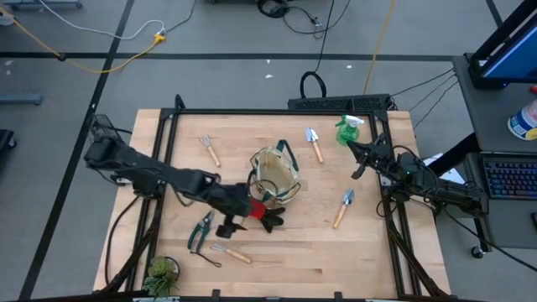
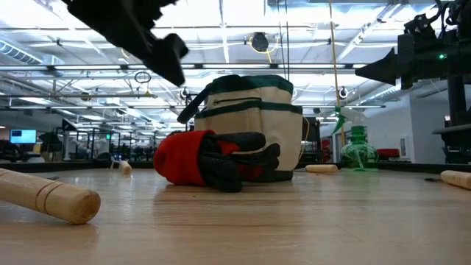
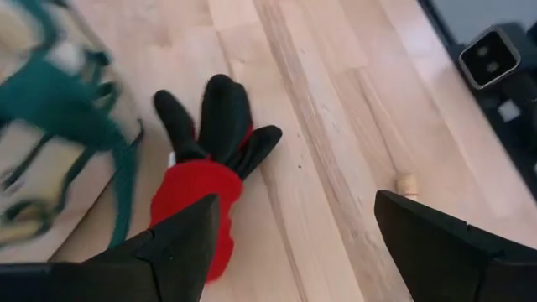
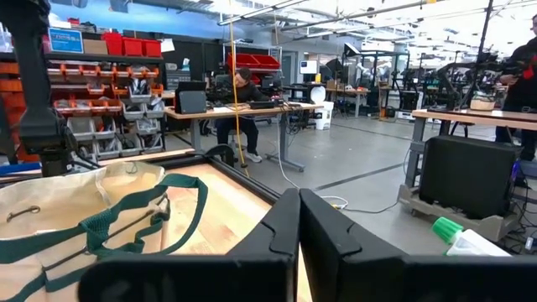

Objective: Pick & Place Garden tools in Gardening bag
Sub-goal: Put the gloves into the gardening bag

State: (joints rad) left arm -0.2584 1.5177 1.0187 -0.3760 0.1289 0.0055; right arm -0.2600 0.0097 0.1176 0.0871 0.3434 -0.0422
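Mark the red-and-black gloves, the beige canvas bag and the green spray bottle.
red-and-black gloves (image 3: 197,180): left wrist view, red cuff.
beige canvas bag (image 2: 254,103): low view, front wall.
green spray bottle (image 1: 346,132): high view, bottle body.

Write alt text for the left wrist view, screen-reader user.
The left gripper's two dark fingers stand open just above a red-and-black glove lying flat on the wooden table. The beige gardening bag with green straps sits beside the glove; a wooden tool handle's end lies nearby.
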